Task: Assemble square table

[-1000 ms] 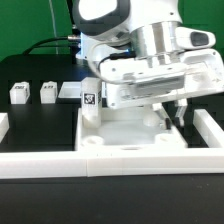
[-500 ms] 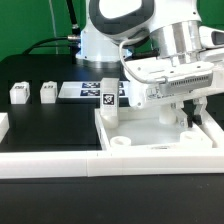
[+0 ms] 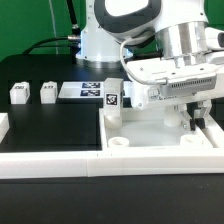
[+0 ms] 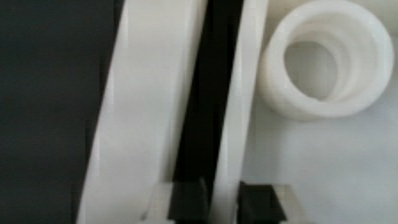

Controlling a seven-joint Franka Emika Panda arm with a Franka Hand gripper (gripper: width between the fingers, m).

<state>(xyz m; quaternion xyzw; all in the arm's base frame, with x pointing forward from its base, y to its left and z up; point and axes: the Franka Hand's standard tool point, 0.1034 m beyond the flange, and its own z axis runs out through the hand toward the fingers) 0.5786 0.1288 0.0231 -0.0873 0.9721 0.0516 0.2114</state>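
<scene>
The white square table top [image 3: 150, 130] lies flat at the exterior view's right, with a round socket [image 3: 119, 143] in its near corner and a black-and-white tag [image 3: 112, 98] at its far left corner. My gripper [image 3: 190, 120] is at the top's right edge. In the wrist view the gripper [image 4: 228, 198] is shut on the raised rim [image 4: 233, 90], one dark finger [image 4: 192, 203] on each side, next to a round socket [image 4: 329, 60]. Two small white block legs [image 3: 18, 93] [image 3: 47, 92] stand at the far left.
The marker board [image 3: 85, 91] lies behind the top. A long white rail [image 3: 60, 162] runs along the front, and another part of it [image 3: 214, 128] stands right beside the top's gripped edge, with a narrow dark gap [image 4: 214, 90] between them.
The gripper and the table top have moved together toward the exterior view's right, most of it in the first half second. The two legs and the marker board have not moved.
</scene>
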